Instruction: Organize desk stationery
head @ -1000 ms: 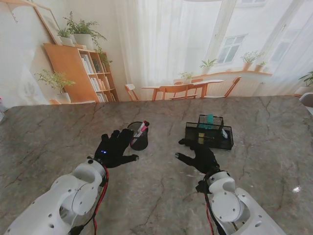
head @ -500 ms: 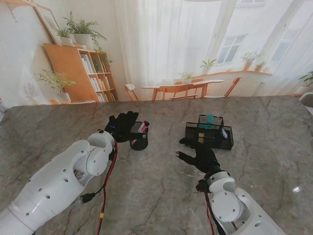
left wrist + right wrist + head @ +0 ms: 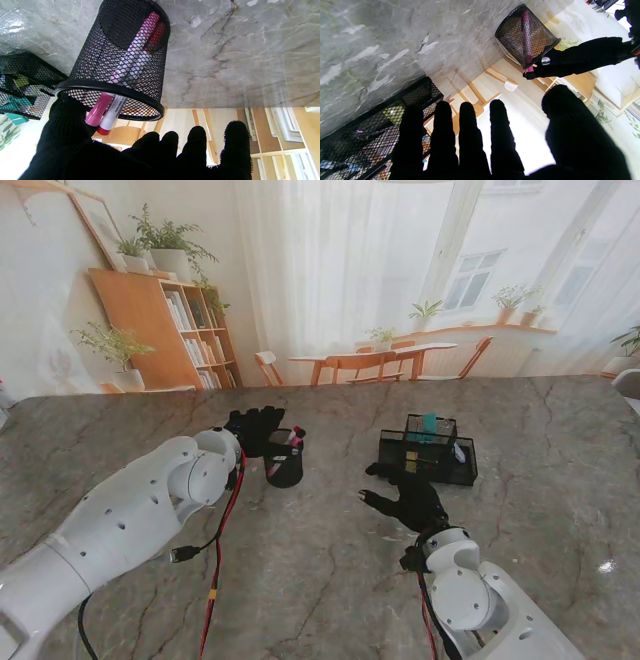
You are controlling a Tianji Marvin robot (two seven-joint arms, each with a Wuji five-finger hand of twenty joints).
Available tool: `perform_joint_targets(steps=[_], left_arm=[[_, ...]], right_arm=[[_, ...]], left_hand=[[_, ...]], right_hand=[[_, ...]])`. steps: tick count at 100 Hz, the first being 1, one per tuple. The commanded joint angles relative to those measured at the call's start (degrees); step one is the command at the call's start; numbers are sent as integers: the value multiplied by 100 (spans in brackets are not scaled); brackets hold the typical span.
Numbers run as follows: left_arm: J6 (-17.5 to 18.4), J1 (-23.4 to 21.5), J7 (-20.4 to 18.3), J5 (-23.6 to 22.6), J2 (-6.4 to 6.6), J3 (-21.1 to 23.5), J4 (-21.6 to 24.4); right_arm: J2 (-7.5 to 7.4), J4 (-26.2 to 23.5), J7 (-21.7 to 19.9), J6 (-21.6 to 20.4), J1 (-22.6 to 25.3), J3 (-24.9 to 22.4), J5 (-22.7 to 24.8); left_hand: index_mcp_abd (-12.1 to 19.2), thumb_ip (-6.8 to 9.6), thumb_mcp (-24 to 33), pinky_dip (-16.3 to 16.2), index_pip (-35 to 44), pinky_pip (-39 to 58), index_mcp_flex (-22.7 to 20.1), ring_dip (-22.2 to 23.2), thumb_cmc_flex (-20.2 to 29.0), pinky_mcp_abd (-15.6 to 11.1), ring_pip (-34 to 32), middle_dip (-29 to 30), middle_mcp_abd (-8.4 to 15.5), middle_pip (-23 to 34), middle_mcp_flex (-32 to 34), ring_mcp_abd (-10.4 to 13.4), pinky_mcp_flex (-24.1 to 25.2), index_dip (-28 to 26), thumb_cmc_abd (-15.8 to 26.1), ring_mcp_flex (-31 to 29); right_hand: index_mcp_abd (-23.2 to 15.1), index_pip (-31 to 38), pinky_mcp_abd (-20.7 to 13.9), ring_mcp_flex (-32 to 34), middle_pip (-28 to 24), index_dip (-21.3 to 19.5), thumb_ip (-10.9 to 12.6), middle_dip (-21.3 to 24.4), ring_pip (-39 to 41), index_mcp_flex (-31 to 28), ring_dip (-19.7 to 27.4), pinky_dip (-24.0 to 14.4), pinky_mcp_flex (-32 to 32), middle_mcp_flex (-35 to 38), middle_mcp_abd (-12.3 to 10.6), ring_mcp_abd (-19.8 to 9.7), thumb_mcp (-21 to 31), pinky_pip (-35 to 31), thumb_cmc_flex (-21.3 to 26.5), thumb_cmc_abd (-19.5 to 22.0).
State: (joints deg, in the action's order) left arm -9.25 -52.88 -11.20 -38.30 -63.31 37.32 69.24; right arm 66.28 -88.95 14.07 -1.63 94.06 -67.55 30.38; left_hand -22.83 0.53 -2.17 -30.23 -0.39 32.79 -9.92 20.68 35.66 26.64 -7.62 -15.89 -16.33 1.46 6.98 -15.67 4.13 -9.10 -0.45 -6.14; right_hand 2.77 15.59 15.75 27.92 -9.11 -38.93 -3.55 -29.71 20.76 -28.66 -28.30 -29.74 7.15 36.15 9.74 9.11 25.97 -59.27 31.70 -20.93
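Stationery here means two markers, one pink-capped (image 3: 98, 113) and one white with a red end (image 3: 113, 110), leaning in a round black wire-mesh pen cup (image 3: 284, 461) that stands upright on the grey marble surface (image 3: 330, 580) left of centre. Starting at the left hand (image 3: 254, 427) in its black glove: it hangs over the far left side of the cup's rim, thumb (image 3: 65, 117) up against the rim beside the marker caps, the other fingers spread and apart from the mesh, so it grips nothing that I can make out. Whether the thumb truly touches the rim cannot be told. The right hand (image 3: 408, 498) hovers spread and empty above the surface, just nearer to me than the black mesh desk organiser tray (image 3: 430, 455), which holds small teal and yellowish items. By my judgement the cup is light and stiff and would tip easily if pushed at the rim, so it is best clasped around its wall; the markers are light, smooth and slippery, best pinched at the caps that stick out. The left wrist view shows both markers through the mesh, where the stand view shows only their tops. The right wrist view shows the cup (image 3: 526, 39) and left hand from the side.
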Motion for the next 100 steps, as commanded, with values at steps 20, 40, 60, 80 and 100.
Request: perform_joint_targets(steps=[20,40,60,80,100], left_arm=[[-87,147,35,397,-189,-315,-284],[-186,-21,43,492,-179,-145,-181],[-308,-241,-142,355,-61,175,157],[-516,-453,-559,526,46,388,491],[-525,-376,-696,639,59,294,395]], right_arm=[[11,43,-94,58,-41,39,-41],[16,68,-108,104,-78,70,-73],[25,111,-140,113,-136,128,-157],[33,134,-124,118,-155,146,-173],[46,133,-68,142,-152,147,-177]], left_hand=[[-239,-250,13,70,-34,-88,170,-32,-296,228,65,-120,42,-5,-141,-31,57,-37,-12,79],[-241,-253,22,-20,18,67,185,-24,-427,377,51,-310,15,36,-90,-58,2,-365,184,-38],[67,-259,53,-192,90,628,202,112,592,507,-157,-381,111,122,246,-117,-390,-824,-68,-488],[500,-223,77,-353,503,1171,48,270,1538,603,-318,-485,229,244,921,-118,-884,-1866,-522,-1052],[1284,-181,101,-565,600,1834,-605,496,2307,382,-660,-543,414,368,1596,-35,-1836,-2005,-791,-1906]], right_hand=[[19,86,-69,-21,-152,-129,129,-144,110,-76,-34,-114,19,81,-28,-130,7,-151,64,84],[34,96,-65,-10,-165,-134,131,-158,148,-98,-39,-107,23,104,-20,-127,-16,-170,104,97],[49,108,-66,1,-178,-139,133,-171,184,-129,-44,-97,29,129,-20,-132,-43,-189,129,130],[61,112,-54,17,-189,-140,136,-183,214,-142,-47,-90,34,156,0,-125,-75,-208,148,155],[77,128,-43,32,-202,-146,138,-195,255,-178,-58,-89,47,185,0,-127,-100,-244,152,180]])
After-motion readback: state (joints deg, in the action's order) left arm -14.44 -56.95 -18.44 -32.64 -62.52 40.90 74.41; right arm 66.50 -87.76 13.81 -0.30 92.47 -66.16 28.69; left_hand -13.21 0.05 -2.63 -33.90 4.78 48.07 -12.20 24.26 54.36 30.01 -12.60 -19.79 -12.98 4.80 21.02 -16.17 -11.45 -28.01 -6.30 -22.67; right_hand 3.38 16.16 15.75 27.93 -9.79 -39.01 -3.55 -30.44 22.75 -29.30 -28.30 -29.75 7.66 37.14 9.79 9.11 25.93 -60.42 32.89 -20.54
